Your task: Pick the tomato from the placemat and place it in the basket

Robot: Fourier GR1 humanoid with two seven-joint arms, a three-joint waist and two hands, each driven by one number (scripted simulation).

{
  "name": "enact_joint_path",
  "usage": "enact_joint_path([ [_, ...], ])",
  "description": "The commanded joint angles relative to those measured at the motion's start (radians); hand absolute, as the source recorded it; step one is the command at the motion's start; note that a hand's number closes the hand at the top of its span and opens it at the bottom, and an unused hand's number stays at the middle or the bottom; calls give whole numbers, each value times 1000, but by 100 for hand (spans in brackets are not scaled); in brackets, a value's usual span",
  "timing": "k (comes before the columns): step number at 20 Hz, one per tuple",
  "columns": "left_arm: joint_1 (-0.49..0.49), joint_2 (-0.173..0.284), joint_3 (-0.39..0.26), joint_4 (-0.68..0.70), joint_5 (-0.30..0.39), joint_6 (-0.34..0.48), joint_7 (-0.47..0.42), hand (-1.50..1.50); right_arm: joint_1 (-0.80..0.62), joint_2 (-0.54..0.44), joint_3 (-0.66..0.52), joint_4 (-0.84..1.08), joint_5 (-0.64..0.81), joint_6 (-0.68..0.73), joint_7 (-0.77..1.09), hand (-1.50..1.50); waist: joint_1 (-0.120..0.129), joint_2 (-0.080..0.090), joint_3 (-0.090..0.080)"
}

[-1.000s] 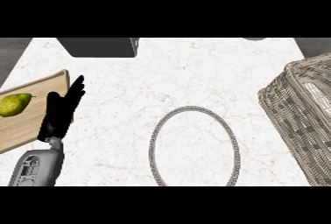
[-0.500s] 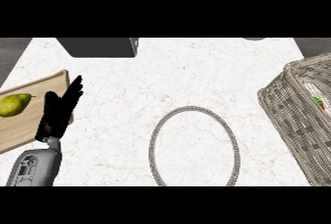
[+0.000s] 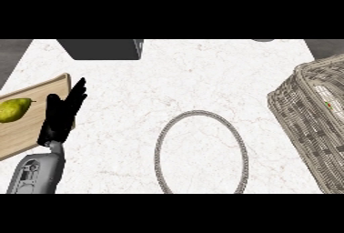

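Note:
The placemat point(image 3: 200, 152) is a pale oval with a grey braided rim on the marble counter, right of centre, and nothing lies on it. At the right edge stands the wicker basket point(image 3: 306, 109). Inside it, by the frame's right edge, a small patch of red and green point(image 3: 329, 104) shows: the tomato, mostly cut off by the frame. My left hand point(image 3: 60, 116) rests at the left with straight fingers pointing up, holding nothing. My right hand does not show.
A wooden cutting board point(image 3: 30, 132) lies at the left edge with a green pear point(image 3: 13, 110) on it, partly behind my left hand. A dark grey box point(image 3: 102, 48) stands at the counter's back edge.
A small red and green patch has appeared inside the basket at the right edge. The left hand has not moved.

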State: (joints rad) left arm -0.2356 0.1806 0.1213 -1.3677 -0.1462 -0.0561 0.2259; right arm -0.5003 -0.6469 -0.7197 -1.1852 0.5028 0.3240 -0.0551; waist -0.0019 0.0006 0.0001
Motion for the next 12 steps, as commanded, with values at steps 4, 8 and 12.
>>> enact_joint_path([
  [4, 46, -11, -23, -55, -11, 0, -5, 0, 46, -121, -188, 168, -102, -6, 17, -150, 1, -1, 1],
  [8, -6, -23, -19, -24, -27, 32, 23, 0, 119, -263, -267, 326, -159, 79, -89, -150, -4, 1, 1],
  [12, 30, -11, 2, -25, 0, 10, -18, 0, 193, -393, -339, 524, -184, 117, -245, -150, -3, 3, 2],
])
